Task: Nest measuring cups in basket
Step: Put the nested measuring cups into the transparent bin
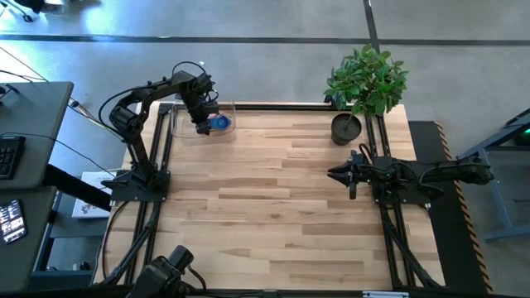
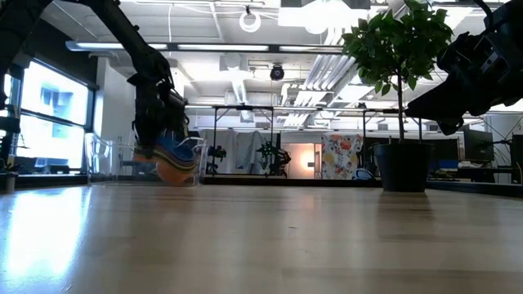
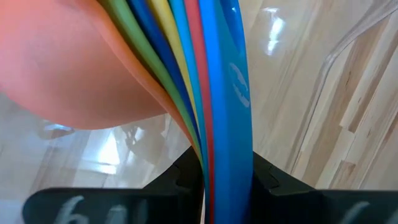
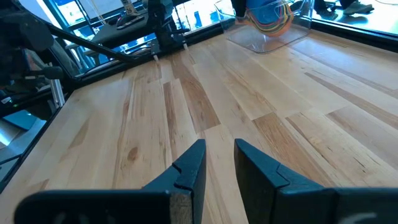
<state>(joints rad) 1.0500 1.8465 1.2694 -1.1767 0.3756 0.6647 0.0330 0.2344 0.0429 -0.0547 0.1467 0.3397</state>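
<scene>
The measuring cups (image 1: 219, 122) are nested into one stack, with blue on the inside and orange on the outside (image 3: 74, 68). My left gripper (image 1: 203, 124) is shut on the stack at the far left of the table. It holds the stack low inside the clear basket (image 1: 178, 126), and the stack also shows tilted in the low view (image 2: 176, 159). I cannot tell whether the stack touches the basket's floor. My right gripper (image 1: 335, 174) waits open and empty above the table's right side, far from the basket. My left gripper pinches the stacked flat handles (image 3: 217, 130) of the nested cups between its two fingers (image 3: 180, 180), one on each flat face of the bundle. The fingers come from above, slanting down into the basket. The bowls hang tilted below and ahead of the fingers.
A potted green plant in a small dark round pot (image 1: 346, 128) stands at the far right of the table. Bare wooden tabletop (image 1: 273, 207) lies between the two arms. The basket's clear walls (image 2: 102, 155) rise around the stack.
</scene>
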